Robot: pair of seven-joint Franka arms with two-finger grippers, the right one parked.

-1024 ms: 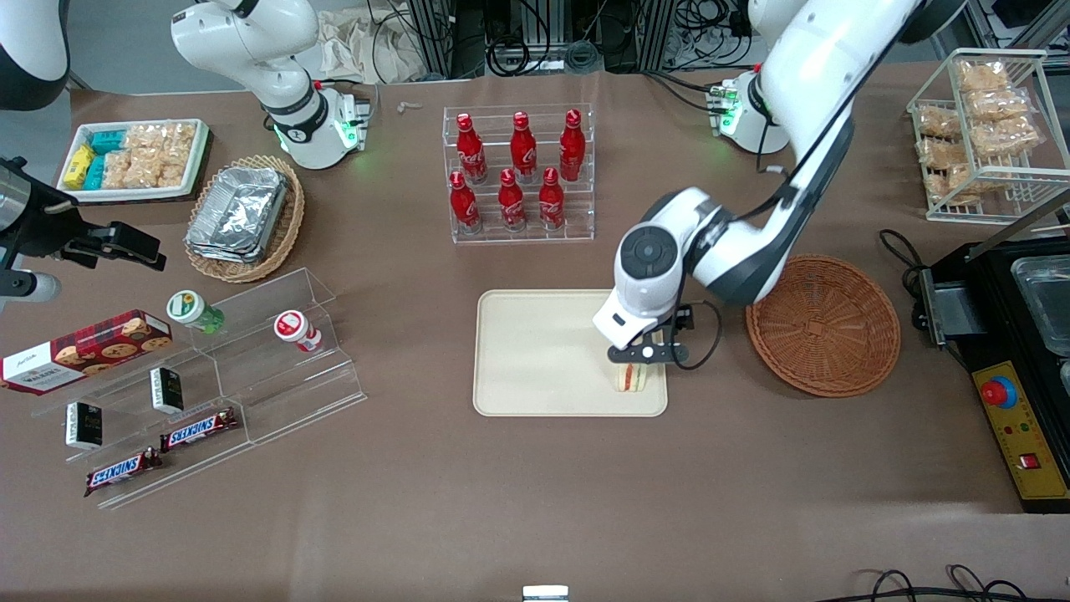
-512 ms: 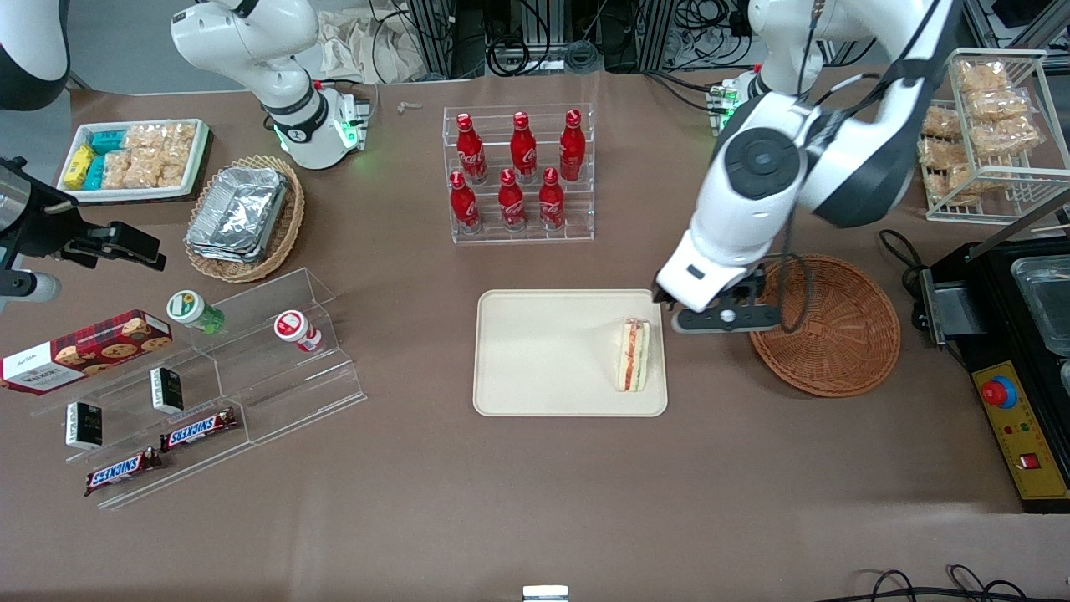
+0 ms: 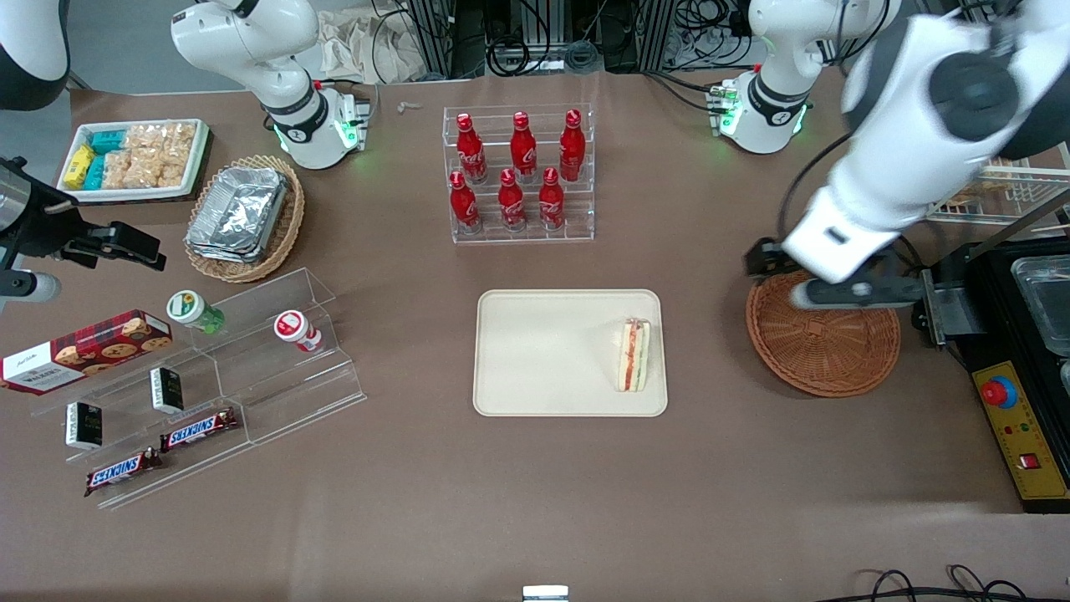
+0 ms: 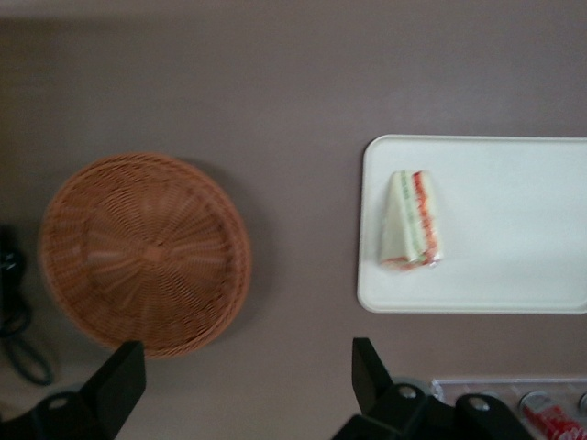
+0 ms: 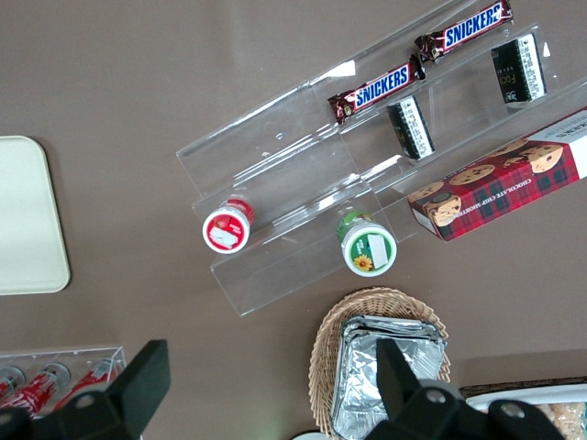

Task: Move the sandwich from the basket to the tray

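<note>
I see the sandwich [image 3: 633,354], a pale wedge lying on the cream tray [image 3: 535,351] near the rim closest to the round reddish-brown wicker basket [image 3: 823,351]. My gripper [image 4: 240,385] hangs spread above the table.

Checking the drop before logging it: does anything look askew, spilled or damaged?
Nothing stands out. The sandwich lies intact on the tray, near the edge facing the empty basket. The open gripper hovers above the basket.
</note>
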